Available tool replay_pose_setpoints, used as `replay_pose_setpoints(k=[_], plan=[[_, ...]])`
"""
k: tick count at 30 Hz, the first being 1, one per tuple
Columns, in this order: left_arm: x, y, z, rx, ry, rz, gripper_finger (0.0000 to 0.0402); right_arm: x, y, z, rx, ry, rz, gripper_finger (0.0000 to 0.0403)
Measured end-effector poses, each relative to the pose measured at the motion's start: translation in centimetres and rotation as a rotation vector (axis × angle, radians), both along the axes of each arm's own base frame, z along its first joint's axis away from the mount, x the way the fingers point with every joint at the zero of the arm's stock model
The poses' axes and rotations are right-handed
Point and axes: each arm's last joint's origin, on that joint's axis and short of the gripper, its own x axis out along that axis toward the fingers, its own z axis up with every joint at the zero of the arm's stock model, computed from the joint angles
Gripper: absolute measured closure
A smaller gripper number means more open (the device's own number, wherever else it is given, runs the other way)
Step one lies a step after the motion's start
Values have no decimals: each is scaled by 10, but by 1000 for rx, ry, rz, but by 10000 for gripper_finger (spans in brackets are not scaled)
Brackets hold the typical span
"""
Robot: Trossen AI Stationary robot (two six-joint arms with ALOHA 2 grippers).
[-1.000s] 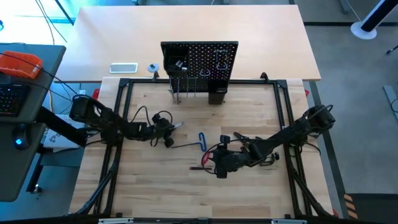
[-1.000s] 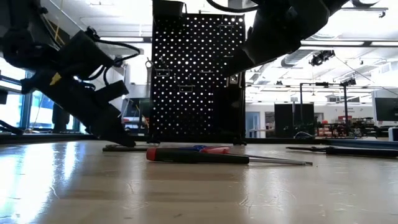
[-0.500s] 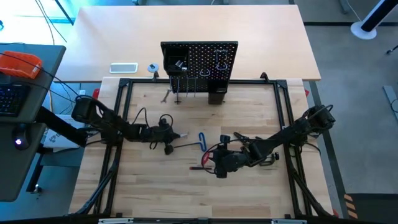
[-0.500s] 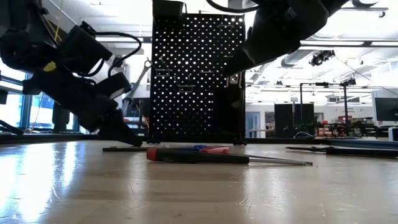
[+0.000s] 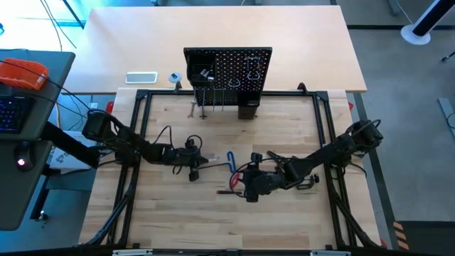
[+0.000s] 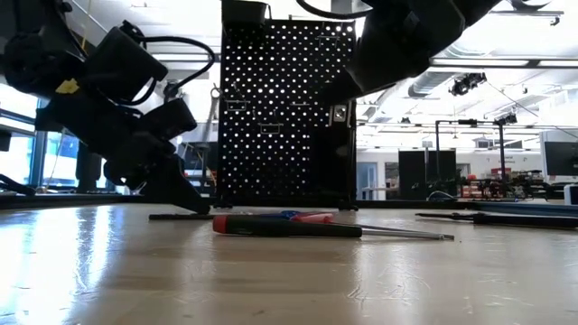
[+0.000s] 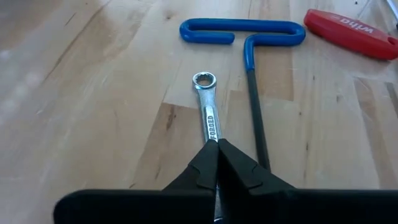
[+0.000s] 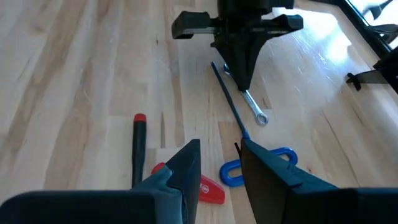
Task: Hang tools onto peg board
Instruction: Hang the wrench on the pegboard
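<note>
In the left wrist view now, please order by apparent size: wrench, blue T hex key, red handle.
1. blue T hex key
2. wrench, partly hidden in the left claw
3. red handle, cut off by the edge, so unsure

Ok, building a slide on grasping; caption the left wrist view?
Left end effector shut on a silver wrench beside the blue T hex key.

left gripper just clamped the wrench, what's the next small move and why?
Probably lift it straight up off the table. The left gripper is shut on the wrench, which lies flat on the wood with its ring end forward, close beside the blue hex key. A small rise should clear that key before heading toward the peg board. The right gripper hangs open above the red screwdriver.
</note>
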Motion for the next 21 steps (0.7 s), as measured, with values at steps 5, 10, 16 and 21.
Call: replay_pose_setpoints(k=[5, 10, 16, 21], plan=[[0, -3, 1, 3, -11, -7, 401, 0, 0, 1, -2, -6, 4, 295], [0, -3, 1, 1, -12, -8, 401, 1, -1, 1, -2, -5, 3, 295], [0, -3, 1, -3, -14, -14, 401, 3, -6, 0, 3, -1, -6, 295], [1, -3, 1, -4, -16, -24, 401, 9, -12, -8, 6, 25, 6, 295]])
